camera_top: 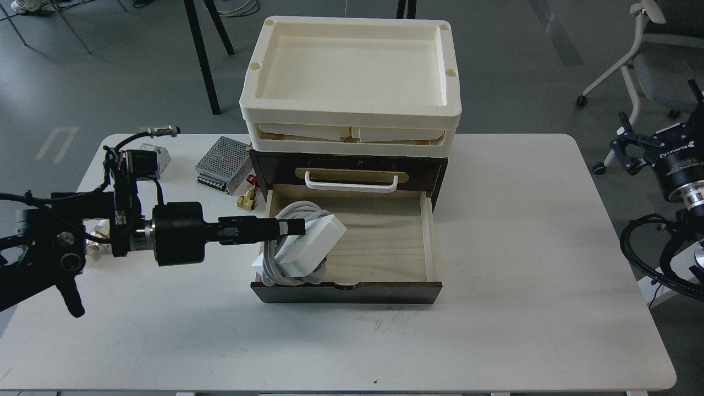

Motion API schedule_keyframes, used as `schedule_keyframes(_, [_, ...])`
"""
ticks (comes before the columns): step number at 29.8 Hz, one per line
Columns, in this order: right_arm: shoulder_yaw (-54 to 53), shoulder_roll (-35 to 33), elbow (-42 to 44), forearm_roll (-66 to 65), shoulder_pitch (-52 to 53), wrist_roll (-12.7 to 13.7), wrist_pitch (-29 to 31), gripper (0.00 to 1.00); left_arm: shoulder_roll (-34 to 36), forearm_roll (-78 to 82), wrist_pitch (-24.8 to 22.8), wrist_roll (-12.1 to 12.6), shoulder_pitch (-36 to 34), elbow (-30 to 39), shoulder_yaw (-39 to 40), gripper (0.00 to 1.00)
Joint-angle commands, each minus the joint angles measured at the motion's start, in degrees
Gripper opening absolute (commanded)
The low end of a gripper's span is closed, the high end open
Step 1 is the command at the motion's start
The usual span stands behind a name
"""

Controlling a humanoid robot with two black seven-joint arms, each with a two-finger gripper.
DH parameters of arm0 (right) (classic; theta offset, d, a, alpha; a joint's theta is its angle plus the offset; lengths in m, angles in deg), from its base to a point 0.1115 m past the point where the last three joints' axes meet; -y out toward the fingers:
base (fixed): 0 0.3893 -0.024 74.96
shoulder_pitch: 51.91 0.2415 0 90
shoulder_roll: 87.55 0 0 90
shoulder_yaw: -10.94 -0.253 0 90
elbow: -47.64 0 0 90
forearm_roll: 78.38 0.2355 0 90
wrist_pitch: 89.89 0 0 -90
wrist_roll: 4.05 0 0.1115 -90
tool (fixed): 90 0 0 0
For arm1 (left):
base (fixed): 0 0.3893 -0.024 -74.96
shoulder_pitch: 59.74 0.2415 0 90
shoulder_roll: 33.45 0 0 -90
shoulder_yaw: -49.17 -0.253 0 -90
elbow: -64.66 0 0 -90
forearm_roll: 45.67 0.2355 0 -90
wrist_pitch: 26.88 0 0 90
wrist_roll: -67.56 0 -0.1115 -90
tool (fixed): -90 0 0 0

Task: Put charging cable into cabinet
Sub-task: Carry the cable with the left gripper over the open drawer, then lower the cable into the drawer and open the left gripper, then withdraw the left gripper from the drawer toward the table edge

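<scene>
Head view shows the left gripper (pixel 294 227) reaching from the left, its fingers closed on the charging cable (pixel 305 245). The cable hangs tilted at the fingertips, over the left part of the open drawer of the cabinet (pixel 352 291), its cord loops held above the pale wood. Behind the gripper lies a metal mesh box (pixel 224 162). Beyond the gripper, cream trays (pixel 352 118) stand on the cabinet; the top one holds nothing. Far right, the right gripper (pixel 627 147) stays off the table (pixel 495 330); it is open.

White table (pixel 495 330), dark cabinet (pixel 346 291) at centre, mesh power supply box (pixel 223 162), brass fittings (pixel 247 201) beside it
</scene>
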Motion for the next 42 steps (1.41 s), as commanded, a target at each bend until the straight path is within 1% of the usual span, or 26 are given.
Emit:
schedule_keyframes(1, [0.0,0.04,0.96,0.0,-0.09,0.0,0.26,1.0,-4.44,-0.2,0.37,-0.01,0.88,-4.47,0.01,0.0])
schedule_keyframes(5, [0.08,0.13,1.58,0.0,-0.18,0.0,0.44,1.0,-7.87,-0.64,0.55,-0.01,0.53,-8.96,0.19,0.0])
schedule_keyframes(8, [0.08,0.31,1.67,0.0,-0.18,0.0,0.44,1.0,-8.66,-0.56,0.72,-0.01,0.36,-11.77,0.28,0.0])
schedule_keyframes(10, [0.08,0.48,1.67,0.0,-0.44,0.0,0.44,1.0,-9.45,-0.73,0.72,-0.01,0.44,-14.84,0.54,0.0])
schedule_keyframes(14, [0.08,0.48,1.67,0.0,-0.44,0.0,0.44,1.0,-14.11,-0.38,0.64,-0.01,0.01,-21.61,0.63,0.0])
schedule_keyframes(16, [0.08,0.48,1.67,0.0,-0.53,0.0,0.52,1.0,-14.73,-0.12,0.55,-0.01,0.0,-23.12,0.46,0.0])
schedule_keyframes(18, [0.0,0.48,1.58,0.0,-0.79,0.0,0.7,1.0,-14.9,-0.12,0.55,-0.01,0.01,-23.21,0.72,0.0])
schedule_keyframes(19, [0.0,0.48,1.58,0.0,-0.79,0.0,0.79,1.0,-14.99,-0.12,0.55,-0.01,0.09,-23.12,0.54,0.02])
schedule_keyframes(20, [0.0,0.48,1.58,0.0,-0.79,0.0,0.96,1.0,-14.99,-0.12,0.55,-0.01,0.09,-23.21,0.72,0.08])
schedule_keyframes(23, [0.0,0.4,1.58,0.0,-0.79,0.0,1.93,1.0,-14.99,-0.56,0.55,-0.01,0.09,-23.21,0.98,0.3])
schedule_keyframes(24, [0.0,0.48,1.58,0.0,-0.79,0.0,2.19,1.0,-14.99,-0.56,0.46,-0.01,0.01,-23.21,1.07,0.52])
schedule_keyframes(25, [0.0,0.48,1.58,0.0,-0.79,0.0,2.19,1.0,-15.08,-0.73,0.64,-0.01,0.0,-23.21,1.24,0.78])
schedule_keyframes(26, [0.0,0.48,1.58,0.0,-0.79,0.0,2.28,1.0,-15.17,-0.82,0.55,-0.01,0.0,-23.21,1.59,0.82])
schedule_keyframes(27, [0.0,0.48,1.58,0.0,-0.79,0.0,2.28,1.0,-15.17,-1.08,0.46,-0.01,0.0,-23.21,2.12,0.83])
schedule_keyframes(29, [0.08,0.57,1.58,0.0,-0.79,0.0,2.28,1.0,-15.08,-1.17,0.46,-0.01,-0.08,-23.21,2.65,0.92])
schedule_keyframes(30, [0.08,0.57,1.58,0.0,-0.88,0.0,2.28,1.0,-15.08,-1.17,0.46,-0.01,-0.08,-23.21,2.91,0.94])
schedule_keyframes(35, [0.0,0.48,1.58,0.0,-0.88,0.0,2.28,1.0,-13.59,-1.26,-0.33,-0.01,-0.26,-23.21,4.67,0.98])
schedule_keyframes(39, [0.0,0.48,1.58,0.0,-0.79,0.0,2.28,1.0,-10.52,-1.96,-0.85,-0.01,0.09,-23.12,5.46,0.98])
schedule_keyframes(42, [0.0,0.75,1.58,0.0,-0.88,0.0,2.28,1.0,-8.58,-2.84,-4.16,-0.01,0.0,-22.6,5.9,0.98])
